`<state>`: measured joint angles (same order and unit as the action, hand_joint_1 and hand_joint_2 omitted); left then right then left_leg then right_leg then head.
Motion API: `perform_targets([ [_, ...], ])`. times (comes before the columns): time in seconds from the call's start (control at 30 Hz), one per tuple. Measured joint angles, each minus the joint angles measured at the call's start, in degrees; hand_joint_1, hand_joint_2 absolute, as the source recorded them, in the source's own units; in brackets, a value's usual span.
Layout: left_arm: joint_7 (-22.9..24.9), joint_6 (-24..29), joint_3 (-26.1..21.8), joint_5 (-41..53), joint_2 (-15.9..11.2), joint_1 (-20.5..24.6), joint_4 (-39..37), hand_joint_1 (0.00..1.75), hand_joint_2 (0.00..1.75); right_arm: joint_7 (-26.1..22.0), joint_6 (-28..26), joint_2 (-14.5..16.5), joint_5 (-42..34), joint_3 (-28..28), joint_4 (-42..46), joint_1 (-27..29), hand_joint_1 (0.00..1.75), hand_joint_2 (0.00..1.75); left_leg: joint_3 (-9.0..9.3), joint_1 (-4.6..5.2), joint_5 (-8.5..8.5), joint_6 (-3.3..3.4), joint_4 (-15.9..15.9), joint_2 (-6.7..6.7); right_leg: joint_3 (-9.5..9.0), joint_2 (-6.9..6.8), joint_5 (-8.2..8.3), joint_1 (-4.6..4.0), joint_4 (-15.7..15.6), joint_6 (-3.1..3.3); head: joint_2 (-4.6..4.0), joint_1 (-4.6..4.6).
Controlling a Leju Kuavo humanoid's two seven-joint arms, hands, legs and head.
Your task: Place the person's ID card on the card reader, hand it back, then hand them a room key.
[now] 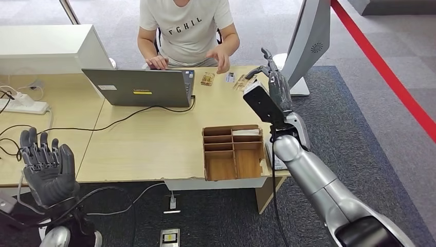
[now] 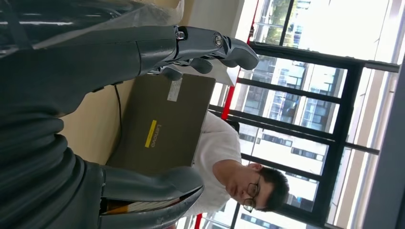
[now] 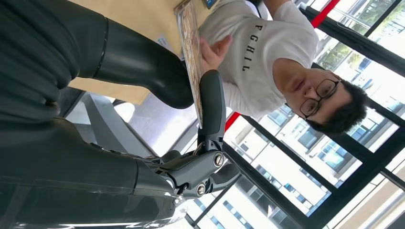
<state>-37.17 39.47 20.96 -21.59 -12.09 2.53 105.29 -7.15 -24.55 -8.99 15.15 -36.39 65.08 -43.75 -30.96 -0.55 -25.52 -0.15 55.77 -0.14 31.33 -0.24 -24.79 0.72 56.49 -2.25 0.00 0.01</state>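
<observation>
- Head view showed me the wooden tray [image 1: 234, 152] at the near edge of the table [image 1: 149, 139], split into compartments, with pale cards lying in its far ones. I placed everything else from that tray.
- My right hand [image 1: 272, 82] was stretched out well beyond the tray, over the far right corner of the table, fingers pointing towards the person [image 1: 185, 25].
- On the right wrist view, that hand pinched a thin card [image 3: 191, 62] between thumb and a finger. The card was seen edge-on, and I could not tell whether it was the ID card or a room key.
- The person's hand [image 1: 221, 59] was raised beyond the tray, close beside the card. I could not tell if it touched it.
- Two small items [image 1: 207, 78] lay on the table beyond the tray, near the person's hand and too small for me to identify.
- My left hand [image 1: 49, 167] was held upright, well to the left of the tray and off the table's near edge. Its fingers were spread and it held nothing.
- A grey laptop [image 1: 139, 87] stood open to the far left of the tray, facing the person, whose other hand rested at its keyboard.
- A black cable [image 1: 103, 126] ran from the laptop away from the tray.
</observation>
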Motion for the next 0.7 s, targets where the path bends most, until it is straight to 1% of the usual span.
perform_targets([
  [0.27,-1.6,0.0,0.9,-1.4,0.3,0.6,-1.0,0.0,1.75,-1.1,-0.9,3.1,0.3,-0.7,-8.2,-4.9,1.75,1.75,-0.01,0.0,0.0,0.0,0.0,0.0,0.02,0.0,-0.01,0.0,0.0,0.0,0.0,0.01],
  [0.5,-1.8,0.0,1.2,-1.5,0.5,0.7,-1.8,0.0,1.75,-1.1,-1.1,4.4,0.2,-1.2,-12.4,-6.1,1.75,1.75,-0.01,0.0,0.0,0.0,0.0,0.0,0.02,0.0,-0.01,0.0,0.0,0.0,0.0,0.01],
  [0.7,-2.2,0.0,1.7,-2.6,0.5,0.9,-2.2,0.0,1.75,-0.9,-3.0,5.4,1.4,-1.6,-16.2,-7.8,1.75,1.75,-0.01,0.0,0.0,0.0,0.0,0.0,0.02,0.0,-0.01,0.0,0.0,0.0,0.0,0.01],
])
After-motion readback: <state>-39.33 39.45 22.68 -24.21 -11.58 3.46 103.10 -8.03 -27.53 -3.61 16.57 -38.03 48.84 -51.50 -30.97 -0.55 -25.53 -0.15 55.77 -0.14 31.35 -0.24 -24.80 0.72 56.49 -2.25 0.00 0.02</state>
